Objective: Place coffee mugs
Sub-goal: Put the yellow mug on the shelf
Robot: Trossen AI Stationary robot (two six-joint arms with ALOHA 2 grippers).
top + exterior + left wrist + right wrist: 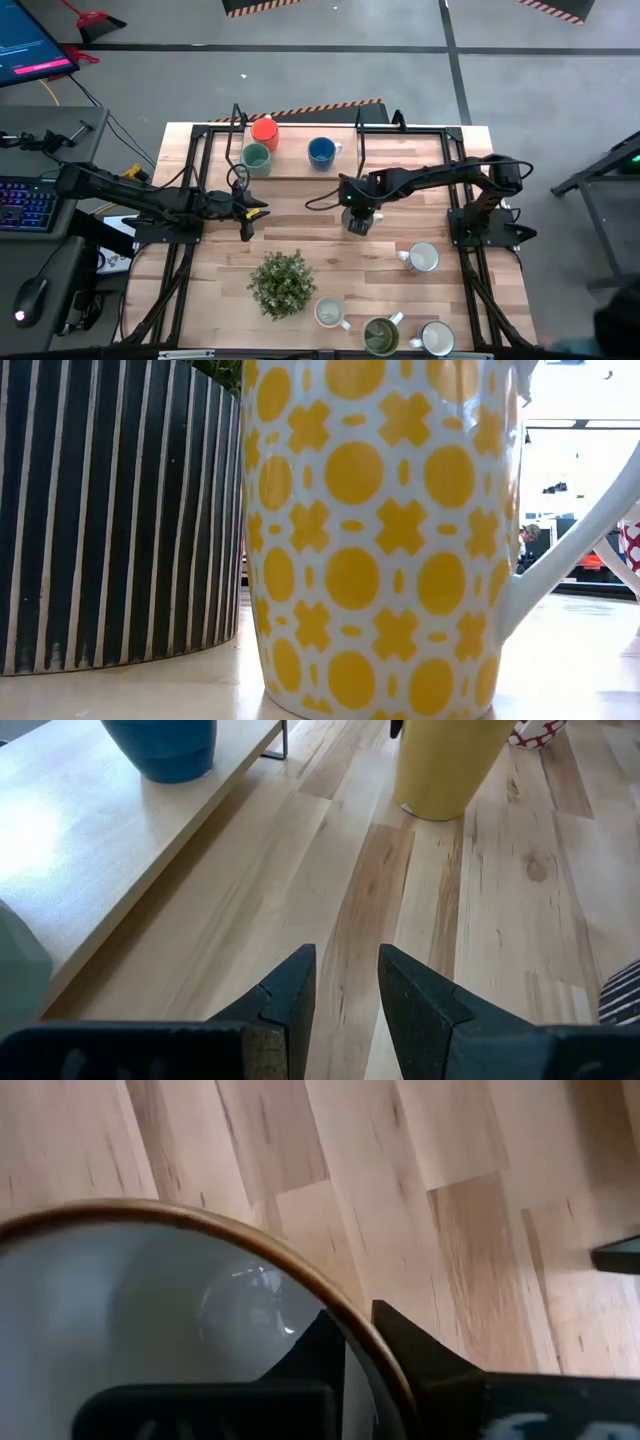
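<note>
My right gripper (358, 213) is at the table's middle, shut on a mug (358, 224) that is yellow outside (450, 765) and white inside (150, 1310). My left gripper (255, 211) hovers left of it, slightly open (345, 975) and holding nothing. Orange (264, 130), teal (255, 158) and blue (321, 151) mugs stand on the raised shelf at the far side. A white mug (422, 258) stands right of centre. A cream mug (329, 314), an olive-green mug (381, 335) and a white mug (435, 338) stand near the near edge. My right gripper holds the yellow mug by its rim (375, 1345), one finger (305, 1355) inside the mug and the other (430, 1360) outside the wall. The fingers come from above, pointing down. The mug stays upright; whether its base (430, 812) rests on the table, I cannot tell.
A bushy potted plant (283, 283) in a striped pot (110, 510) stands near the front, beside the yellow-patterned mug (380, 530) that fills the low view. Black frame bars (200, 160) flank the shelf. Bare wood (310, 220) lies between the two grippers.
</note>
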